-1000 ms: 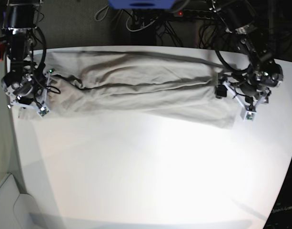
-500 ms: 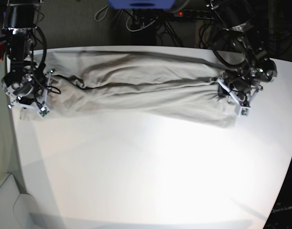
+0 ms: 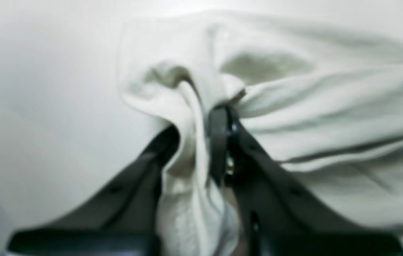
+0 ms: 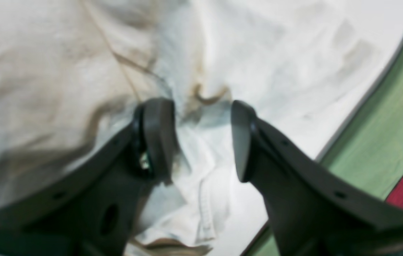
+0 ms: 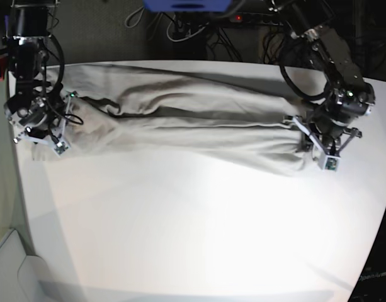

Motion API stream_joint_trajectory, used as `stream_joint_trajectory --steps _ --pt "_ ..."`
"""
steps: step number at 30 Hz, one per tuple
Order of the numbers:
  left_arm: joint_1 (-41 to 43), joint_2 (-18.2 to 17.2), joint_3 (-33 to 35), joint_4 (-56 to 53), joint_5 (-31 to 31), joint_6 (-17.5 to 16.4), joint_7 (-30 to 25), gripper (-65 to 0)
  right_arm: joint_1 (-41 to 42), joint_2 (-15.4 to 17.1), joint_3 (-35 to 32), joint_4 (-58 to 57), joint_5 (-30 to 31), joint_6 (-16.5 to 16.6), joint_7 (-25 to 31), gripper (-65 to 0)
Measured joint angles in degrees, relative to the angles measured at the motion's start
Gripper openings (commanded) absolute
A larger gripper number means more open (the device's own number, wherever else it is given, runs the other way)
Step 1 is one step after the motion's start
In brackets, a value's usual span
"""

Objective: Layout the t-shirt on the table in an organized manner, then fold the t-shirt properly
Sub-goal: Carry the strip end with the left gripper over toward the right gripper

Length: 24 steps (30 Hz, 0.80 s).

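T-shirt (image 5: 193, 123) in left hand (image 3: 201, 124)

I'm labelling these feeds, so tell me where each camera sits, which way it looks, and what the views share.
Base: high above, facing down on the large matte white table; both arms show, the right gripper at picture left and the left gripper at picture right.
Left wrist: behind the left gripper, looking along dark fingers pinching cloth.
Right wrist: behind the right gripper, jaws apart over cloth near the table edge.
Shared: all show the plain grey-beige soft cloth t-shirt.
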Motion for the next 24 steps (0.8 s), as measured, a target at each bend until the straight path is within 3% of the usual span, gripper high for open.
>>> stream_joint_trajectory --steps 8,13,15,21,24 --pt "5.2 4.8 21.8 2.1 0.0 0.3 0.2 -64.8 0.4 -0.4 -2.2 0.2 -0.5 0.0 -0.2 -37.3" --pt "6.3 4.2 38.8 -0.5 -0.5 11.3 -1.0 -64.8 1.1 -0.5 -2.3 0.1 -0.4 0.0 -0.8 -37.3" --pt "6.3 4.4 44.2 -2.0 -1.0 14.2 -0.9 -64.8 1.1 -0.6 -2.3 0.1 -0.4 0.0 -0.7 -37.3" --pt "3.7 4.1 53.2 -5.7 -1.9 21.4 -4.7 -64.8 1.1 -0.6 -2.3 0.0 -0.2 0.0 -0.6 -37.3" --pt "3.8 4.3 53.9 -8.3 -7.9 24.6 -6.4 -64.8 1.2 -0.6 -2.4 0.0 -0.2 0.0 -0.6 -37.3"
